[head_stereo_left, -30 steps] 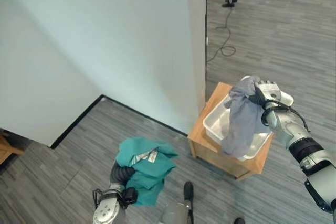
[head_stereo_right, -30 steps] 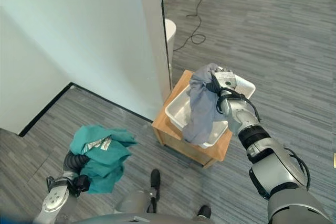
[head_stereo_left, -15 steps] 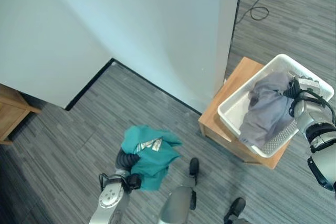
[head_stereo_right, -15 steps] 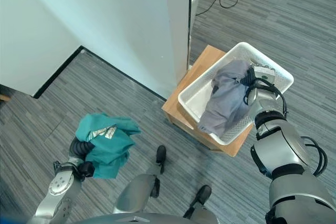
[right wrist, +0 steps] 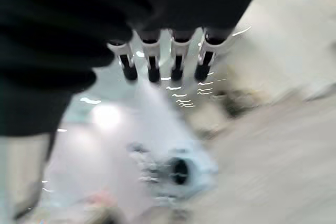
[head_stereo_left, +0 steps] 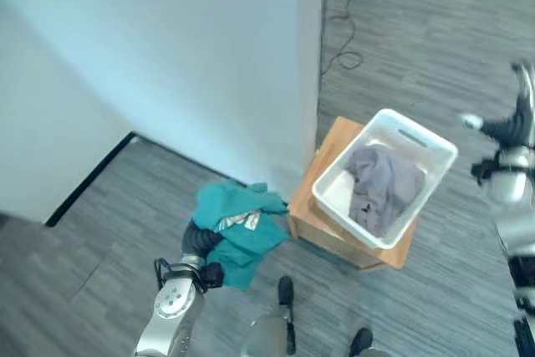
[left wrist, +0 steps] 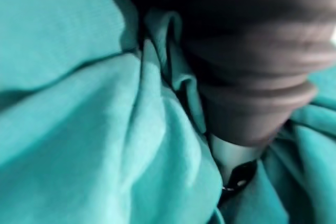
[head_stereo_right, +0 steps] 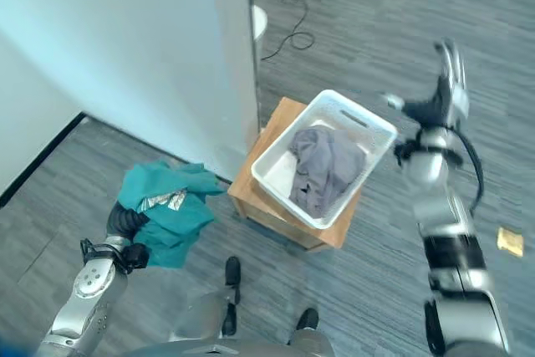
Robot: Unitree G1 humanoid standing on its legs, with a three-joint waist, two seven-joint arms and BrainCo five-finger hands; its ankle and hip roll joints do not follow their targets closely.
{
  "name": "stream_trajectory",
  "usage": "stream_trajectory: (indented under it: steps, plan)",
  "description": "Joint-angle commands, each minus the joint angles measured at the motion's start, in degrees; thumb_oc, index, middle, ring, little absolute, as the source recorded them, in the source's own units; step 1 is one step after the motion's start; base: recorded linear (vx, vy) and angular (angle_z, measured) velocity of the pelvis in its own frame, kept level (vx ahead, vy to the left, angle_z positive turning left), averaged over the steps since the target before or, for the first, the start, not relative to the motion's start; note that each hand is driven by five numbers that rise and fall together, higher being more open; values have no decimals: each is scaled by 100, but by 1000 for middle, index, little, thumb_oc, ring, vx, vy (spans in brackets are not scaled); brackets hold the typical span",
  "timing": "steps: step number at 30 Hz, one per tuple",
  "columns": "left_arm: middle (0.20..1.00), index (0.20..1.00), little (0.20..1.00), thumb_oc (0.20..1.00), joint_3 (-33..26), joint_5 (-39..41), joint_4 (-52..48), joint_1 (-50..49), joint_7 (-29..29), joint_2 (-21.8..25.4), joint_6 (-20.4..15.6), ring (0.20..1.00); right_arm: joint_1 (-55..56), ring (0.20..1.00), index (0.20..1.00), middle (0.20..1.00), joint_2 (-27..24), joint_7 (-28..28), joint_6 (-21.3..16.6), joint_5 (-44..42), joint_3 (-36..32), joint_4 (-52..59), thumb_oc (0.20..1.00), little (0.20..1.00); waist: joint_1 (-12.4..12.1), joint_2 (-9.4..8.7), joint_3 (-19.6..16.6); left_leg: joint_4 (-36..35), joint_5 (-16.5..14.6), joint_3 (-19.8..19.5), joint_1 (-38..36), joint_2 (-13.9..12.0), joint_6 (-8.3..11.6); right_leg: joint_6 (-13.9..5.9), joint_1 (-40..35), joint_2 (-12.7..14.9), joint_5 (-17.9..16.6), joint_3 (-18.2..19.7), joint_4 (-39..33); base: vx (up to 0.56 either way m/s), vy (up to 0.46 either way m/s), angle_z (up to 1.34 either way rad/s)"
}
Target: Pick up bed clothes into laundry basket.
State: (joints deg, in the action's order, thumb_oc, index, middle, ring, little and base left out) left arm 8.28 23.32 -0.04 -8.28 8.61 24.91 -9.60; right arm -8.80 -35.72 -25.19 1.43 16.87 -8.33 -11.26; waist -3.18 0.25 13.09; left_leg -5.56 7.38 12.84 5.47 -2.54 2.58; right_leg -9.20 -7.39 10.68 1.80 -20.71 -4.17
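I am carrying the teal garment [head_stereo_left: 238,227] bunched over my left hand [head_stereo_left: 199,244], its fingers hidden so I cannot tell their grip, while my right hand [head_stereo_right: 445,89] is hovering spread beside the white laundry basket [head_stereo_right: 378,135] holding the grey garment [head_stereo_right: 322,169]; the cloth looks light, limp and best gathered mid-bundle.

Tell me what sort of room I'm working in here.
Probably a home-style room or a mock-up of one: grey wood-look plank floor, a pale wall, and a white laundry basket holding grey cloth on a low wooden table. The left hand carries teal clothes.
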Motion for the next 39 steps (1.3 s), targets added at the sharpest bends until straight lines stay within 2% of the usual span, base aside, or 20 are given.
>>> stream_trajectory:
  steps: [1, 4, 5, 6, 7, 8, 10, 11, 12, 15, 17, 18, 21, 25, 26, 27, 31, 35, 36, 39]
  plan:
    - [200, 200, 200, 200, -75, -561, -329, 307, -21, -44, -234, 200, 97, 1000, 1000, 1000, -75, 94, 21, -78, 549, -759, 1000, 1000, 261, -41, -409, 56, -689, 398, -865, -453, 421, -278, 278, 312, -331, 96, -83, 61, 33, -58]
    - [200, 200, 200, 200, -71, -696, -511, 447, -36, -45, -238, 200, 500, 1000, 1000, 1000, 226, 238, 73, -8, 682, -1405, 1000, 1000, 378, -53, -433, 56, -716, 554, -979, -459, 393, -285, 294, 327, -392, 214, -83, 37, 24, -47]
    - [200, 200, 200, 200, -13, -845, -584, 706, -15, -29, -271, 200, 671, 1000, 1000, 1000, 525, 340, 132, -29, 941, -2562, 1000, 1000, 492, -46, -429, 56, -778, 641, -1091, -461, 383, -308, 247, 330, -391, 273, -83, -2, 3, -46]
    - [200, 200, 200, 200, -20, -848, -580, 715, -12, -25, -273, 200, 643, 1000, 1000, 1000, 528, 330, 115, -33, 952, -2592, 1000, 1000, 491, -54, -427, 56, -747, 649, -1070, -460, 379, -298, 273, 331, -417, 282, -83, 23, 5, -37]
    - [200, 200, 200, 200, -14, -930, -592, 883, 23, 2, -290, 200, 728, 1000, 1000, 1000, 688, 417, 145, -1, 1095, -3177, 1000, 1000, 554, -57, -424, 56, -767, 692, -1110, -459, 372, -306, 265, 338, -426, 309, -83, 5, 6, -34]
    - [200, 200, 200, 200, 68, -1236, -480, 1289, 196, 43, -326, 200, 932, 1000, 1000, 1000, 1004, 625, 180, 110, 1406, -4306, 1000, 1000, 686, -40, -415, 56, -783, 786, -1178, -459, 371, -323, 262, 340, -452, 374, -83, 38, 8, -25]
    - [200, 200, 200, 200, 208, -1520, -203, 1792, 436, 116, -266, 200, 1074, 1000, 1000, 1000, 1191, 828, 278, 245, 1675, -5242, 1000, 1000, 820, 6, -392, 56, -818, 857, -1230, -439, 376, -357, 265, 337, -460, 428, -83, 22, 10, -26]
    - [200, 200, 200, 200, 214, -1525, -182, 1820, 445, 119, -276, 200, 1050, 1000, 1000, 1000, 1199, 823, 267, 244, 1673, -5262, 1000, 1000, 810, -1, -392, 56, -786, 866, -1201, -440, 374, -345, 300, 335, -486, 438, -83, 8, 34, -16]
    - [200, 200, 200, 200, 317, -1887, 71, 2225, 640, 200, -258, 200, 1241, 1000, 1000, 1000, 1284, 951, 305, 391, 1817, -5828, 1000, 1000, 934, 44, -352, 56, -812, 926, -1254, -427, 382, -371, 286, 347, -491, 471, -82, -10, 52, -19]
    - [200, 200, 200, 200, 422, -2355, 623, 2732, 885, 250, -167, 200, 1652, 1000, 1000, 1000, 1372, 1129, 396, 467, 1751, -6487, 1000, 1000, 1169, 111, -331, 56, -836, 1052, -1285, -391, 377, -398, 333, 377, -530, 528, -83, 26, 55, -25]
    - [200, 200, 200, 200, 465, -2510, 926, 2947, 988, 247, -103, 200, 1782, 1000, 1000, 1000, 1413, 1176, 408, 394, 1661, -6593, 1000, 1000, 1260, 132, -343, 56, -815, 1106, -1276, -386, 380, -400, 378, 393, -570, 551, -83, 27, 28, -25]
    - [200, 200, 200, 200, 586, -2707, 1593, 3426, 1114, 241, 43, 200, 1943, 1000, 1000, 1000, 1415, 1195, 397, 320, 1587, -6704, 1000, 1000, 1419, 164, -358, 56, -815, 1178, -1272, -375, 390, -415, 436, 417, -607, 577, -83, 49, 36, -30]
    - [200, 200, 200, 200, 846, -2959, 2667, 4105, 1348, 165, 192, 200, 1992, 1000, 1000, 1000, 1424, 1215, 389, 282, 1655, -6713, 1000, 1000, 1592, 193, -357, 56, -795, 1239, -1213, -357, 398, -450, 520, 478, -669, 574, -83, 22, 17, -12]
    - [200, 200, 200, 200, 997, -2895, 4371, 4854, 1587, 16, 397, 200, 1862, 1000, 1000, 1000, 1439, 1197, 286, 53, 1798, -6570, 1000, 1000, 1794, 225, -320, 56, -815, 1347, -1187, -332, 402, -477, 634, 503, -707, 614, -83, 1, 10, -14]
    - [200, 200, 200, 200, 998, -2893, 4387, 4871, 1590, 18, 388, 200, 1852, 1000, 1000, 1000, 1442, 1197, 286, 51, 1798, -6570, 1000, 1000, 1791, 222, -323, 56, -790, 1352, -1164, -333, 400, -469, 660, 503, -727, 620, -83, 2, 3, -19]
    - [200, 200, 200, 200, 1021, -2757, 4999, 5123, 1599, -24, 421, 200, 1765, 1000, 1000, 1000, 1454, 1196, 229, -109, 1881, -6485, 1000, 1000, 1850, 222, -305, 56, -808, 1393, -1155, -333, 405, -488, 705, 505, -734, 633, -83, -7, -13, -19]
    - [200, 200, 200, 200, 1088, -2587, 5646, 5385, 1529, -146, 466, 200, 1659, 1000, 1000, 1000, 1512, 1197, 158, -400, 1967, -6391, 1000, 1000, 1916, 204, -276, 56, -776, 1433, -1088, -355, 416, -496, 804, 494, -764, 643, -83, 2, -24, -8]
    - [200, 200, 200, 200, 1303, -2522, 6107, 5973, 1579, -235, 492, 200, 1332, 1000, 1000, 1000, 1471, 1124, 117, -668, 2110, -6299, 1000, 1000, 1973, 128, -41, 56, -657, 1420, -778, -410, 453, -502, 1140, 494, -852, 682, -71, -94, -48, 0]
    - [200, 200, 200, 200, 1407, -2495, 6203, 6266, 1613, -172, 461, 200, 1162, 1000, 1000, 1000, 1409, 1083, 95, -741, 2206, -6256, 1000, 1000, 2006, 86, 135, 56, -556, 1416, -549, -436, 471, -497, 1397, 488, -921, 735, -44, -200, -57, -5]
    - [200, 200, 200, 200, 1493, -2556, 6372, 6529, 1606, 16, 456, 200, 1150, 1000, 1000, 1000, 1427, 1060, 46, -795, 2234, -6209, 1000, 1000, 2044, 83, 264, 56, -487, 1441, -352, -453, 484, -499, 1638, 476, -988, 774, -54, -106, -30, -3]
